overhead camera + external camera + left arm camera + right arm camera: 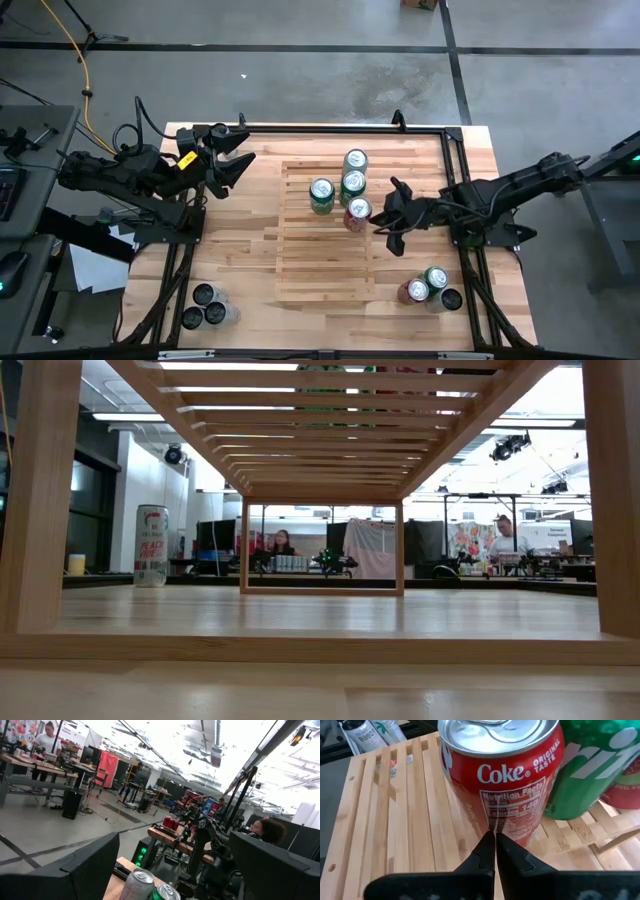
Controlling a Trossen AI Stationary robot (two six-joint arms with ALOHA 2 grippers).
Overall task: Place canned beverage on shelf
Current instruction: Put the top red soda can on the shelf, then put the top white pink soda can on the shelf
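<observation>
The shelf (320, 265), a flat rack of pale slats, lies in the middle of the table. Several cans stand upright on its far right part: a red Coke can (357, 211), two green cans (321, 195) (352, 185) and a silver-green one (355, 160). My right gripper (377, 222) is shut and slanting down, just right of the Coke can (500, 775), with its tips at the can's lower side. My left gripper (236, 166) is open and empty above the table's far left corner. My right gripper's shut fingertips (487, 842) stand against the lower side of the Coke can (495, 822), coming slanted down from the table's right. The can stands upright on the shelf slats. I cannot tell whether the tips touch it.
A green can (590, 765) stands close behind the Coke can. Three more cans (432, 287) stand on the tabletop at the near right, and three dark ones (204, 307) at the near left. A tall white can (151, 545) shows in the low view.
</observation>
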